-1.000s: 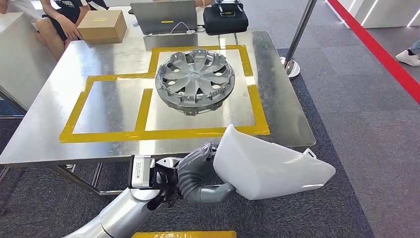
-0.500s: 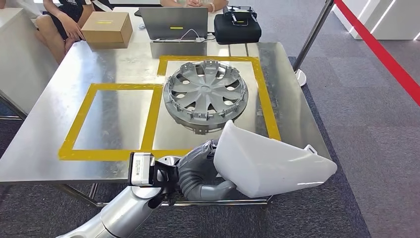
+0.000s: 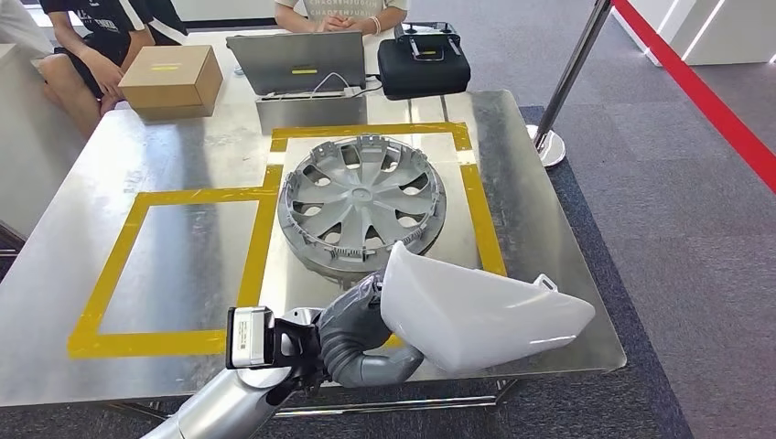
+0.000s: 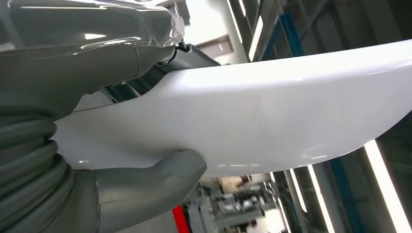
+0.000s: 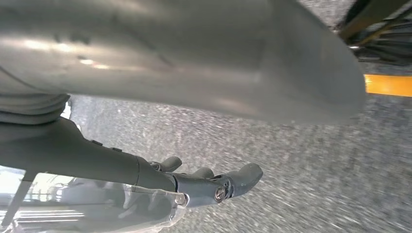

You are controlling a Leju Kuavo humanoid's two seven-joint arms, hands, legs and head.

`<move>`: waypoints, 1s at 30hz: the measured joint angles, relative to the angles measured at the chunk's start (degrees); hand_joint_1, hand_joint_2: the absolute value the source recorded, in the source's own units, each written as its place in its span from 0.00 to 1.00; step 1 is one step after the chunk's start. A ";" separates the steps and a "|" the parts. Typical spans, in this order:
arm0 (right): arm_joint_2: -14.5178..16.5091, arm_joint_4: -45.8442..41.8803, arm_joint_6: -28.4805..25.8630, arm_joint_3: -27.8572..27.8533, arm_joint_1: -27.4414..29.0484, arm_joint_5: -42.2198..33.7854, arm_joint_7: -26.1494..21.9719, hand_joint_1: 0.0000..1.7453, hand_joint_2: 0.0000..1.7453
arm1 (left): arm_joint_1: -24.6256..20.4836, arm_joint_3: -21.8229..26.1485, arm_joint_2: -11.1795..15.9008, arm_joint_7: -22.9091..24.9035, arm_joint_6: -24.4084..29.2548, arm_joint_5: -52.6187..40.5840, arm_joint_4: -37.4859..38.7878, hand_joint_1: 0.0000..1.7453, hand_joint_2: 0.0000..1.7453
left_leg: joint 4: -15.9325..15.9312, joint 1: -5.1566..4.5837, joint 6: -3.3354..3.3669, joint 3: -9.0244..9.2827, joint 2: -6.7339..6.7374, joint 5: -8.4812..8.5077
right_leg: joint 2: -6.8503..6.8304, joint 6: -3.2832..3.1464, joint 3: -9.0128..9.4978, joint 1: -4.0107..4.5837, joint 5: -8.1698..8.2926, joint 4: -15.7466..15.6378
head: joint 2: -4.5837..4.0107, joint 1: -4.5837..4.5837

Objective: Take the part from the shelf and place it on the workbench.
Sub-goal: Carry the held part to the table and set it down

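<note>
My left hand (image 3: 352, 329) grips a glossy white curved part (image 3: 476, 311) by its left end. In the head view the part hangs over the front right corner of the steel workbench (image 3: 183, 265), just in front of a grey wheel cover (image 3: 361, 206) that lies inside a yellow-taped square. Up close in the left wrist view, the thick grey thumb (image 4: 145, 189) presses on the white part (image 4: 272, 111) from one side. My right hand (image 5: 209, 182) hangs above grey carpet with its fingers loosely apart and nothing in them.
A second yellow-taped square (image 3: 174, 265) lies left of the wheel cover. A cardboard box (image 3: 169, 78), a laptop (image 3: 297, 59) and a black case (image 3: 423, 59) stand at the far edge, with people seated behind. A stanchion pole (image 3: 567, 82) stands to the right.
The whole picture has shifted: the camera has come closer to the workbench. The white part, still held in my left hand, now hangs farther over the bench's front edge.
</note>
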 joint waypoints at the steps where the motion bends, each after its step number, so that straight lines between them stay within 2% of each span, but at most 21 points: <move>1: 0.04 0.00 -0.03 0.01 -0.04 0.04 -0.23 0.00 0.00 | 0.44 0.39 0.23 -0.05 1.04 -0.65 -0.08 1.00 1.00 | -2.84 -0.04 0.18 0.35 0.20 3.40 | 0.11 0.33 0.60 0.08 -0.71 0.01 | 0.00 -0.07; 2: 0.09 0.01 -0.08 0.03 -0.08 0.08 -0.44 0.00 0.00 | 0.92 0.90 0.48 -0.12 1.89 -1.36 -0.19 1.00 1.00 | -4.60 -0.11 0.39 0.72 0.35 6.20 | 0.20 0.69 0.93 0.17 -1.32 -0.06 | -0.01 -0.09; 3: 0.12 0.01 -0.13 0.04 -0.11 0.15 -0.60 0.00 0.00 | 1.31 1.45 0.72 -0.21 2.39 -1.80 -0.33 1.00 1.00 | -5.21 -0.18 0.61 0.89 0.40 7.60 | 0.27 1.06 1.13 0.25 -1.78 -0.25 | -0.01 -0.13; 5: 0.17 0.01 -0.18 0.08 -0.13 0.31 -0.76 0.00 0.00 | 1.68 2.40 0.98 -0.35 3.01 -2.54 -0.74 1.00 1.00 | -5.33 -0.10 1.06 1.37 0.15 7.53 | 0.16 1.71 1.68 0.21 -2.37 -0.94 | 0.00 -0.13; 7: 0.22 0.01 -0.20 0.11 -0.23 0.50 -0.97 0.00 0.00 | 1.85 3.34 1.05 -0.35 4.88 -4.18 -1.16 1.00 1.00 | -5.76 0.14 1.73 1.99 -0.01 7.18 | -0.06 2.09 1.21 0.19 -3.44 0.74 | 0.00 -0.09; 8: 0.25 0.01 -0.25 0.13 -0.30 0.56 -1.05 0.00 0.00 | 1.93 4.01 1.11 -0.16 6.81 -5.84 -1.28 1.00 1.00 | -5.92 0.23 2.08 2.36 -0.02 6.93 | -0.11 2.18 -0.24 0.23 -4.58 3.51 | 0.00 -0.07; 10: 0.27 0.01 -0.40 0.13 -0.38 0.58 -1.01 0.00 0.00 | 1.94 6.00 1.41 0.74 12.34 -10.93 -1.28 1.00 1.00 | -5.96 0.09 2.60 2.88 -0.04 6.30 | -0.13 2.20 -5.45 0.39 -7.24 11.76 | 0.00 -0.05; 11: 0.29 0.01 -0.47 0.13 -0.37 0.58 -0.89 0.00 0.00 | 1.94 7.34 1.61 1.22 15.88 -14.70 -1.26 1.00 1.00 | -5.95 0.01 2.69 3.14 -0.12 6.00 | -0.13 2.15 -7.96 0.43 -7.74 15.03 | 0.00 -0.06; 12: 0.33 0.01 -0.51 0.13 -0.35 0.58 -0.76 0.00 0.00 | 1.96 8.82 1.82 1.66 20.00 -19.67 -1.25 1.00 1.00 | -5.95 -0.06 2.70 3.49 -0.23 5.69 | -0.13 2.04 -9.62 0.45 -7.07 16.35 | 0.01 -0.07; 13: 0.38 0.01 -0.56 0.13 -0.34 0.58 -0.65 0.00 0.00 | 2.02 10.37 2.03 2.02 24.60 -25.76 -1.25 1.00 1.00 | -5.94 -0.09 2.63 3.93 -0.35 5.36 | -0.13 1.89 -10.09 0.46 -5.20 15.28 | 0.00 -0.07; 15: 0.51 0.01 -0.74 0.13 -0.28 0.58 -0.58 0.00 0.00 | 2.13 13.46 2.50 3.37 34.59 -40.56 -1.20 1.00 1.00 | -5.94 -0.11 2.28 4.95 -0.52 4.69 | -0.13 1.49 -8.25 0.47 0.14 8.01 | -0.01 -0.06; 16: 0.60 0.01 -0.87 0.12 -0.27 0.58 -0.58 0.00 0.00 | 2.16 14.86 2.75 4.22 38.55 -46.96 -1.13 1.00 1.00 | -5.88 -0.21 1.99 5.29 -0.63 4.36 | -0.11 1.31 -7.17 0.52 2.05 4.62 | -0.01 -0.09; 17: 0.69 0.01 -0.99 0.12 -0.25 0.60 -0.57 0.00 0.00 | 2.15 16.09 3.02 5.26 41.47 -52.08 -1.05 1.00 1.00 | -5.87 -0.31 1.71 5.49 -0.74 4.12 | -0.09 1.17 -6.44 0.58 3.17 2.36 | 0.00 -0.11; 19: 0.94 0.01 -1.13 0.12 -0.26 0.72 -0.55 0.00 0.00 | 1.96 17.90 3.66 7.82 44.69 -59.14 -0.57 1.00 1.00 | -5.82 -0.54 1.82 5.59 -0.91 3.81 | -0.04 1.07 -6.02 0.68 3.49 1.29 | 0.00 -0.17; 22: 1.24 0.01 -1.14 0.13 -0.37 0.91 -0.51 0.00 0.00 | 0.82 19.82 5.08 12.97 48.00 -69.32 1.70 1.00 1.00 | -6.25 -0.57 2.39 5.94 -0.82 3.85 | 0.15 1.03 -5.83 0.70 3.53 1.23 | -0.01 -0.20; 26: 1.45 0.01 -0.98 0.13 -0.48 0.98 -0.09 0.00 0.00 | -0.91 22.05 6.80 17.43 50.21 -76.86 5.66 1.00 1.00 | -6.83 -0.57 2.08 6.36 -0.69 3.98 | 0.31 0.75 -5.76 0.77 3.38 1.25 | -0.01 -0.19; 30: 1.48 0.01 -0.96 0.13 -0.48 1.00 0.08 0.00 0.00 | -1.18 23.78 7.81 18.43 50.71 -78.64 8.13 1.00 1.00 | -7.05 -0.51 1.10 6.47 -0.65 4.00 | 0.33 0.55 -5.76 0.84 3.26 1.29 | 0.01 -0.17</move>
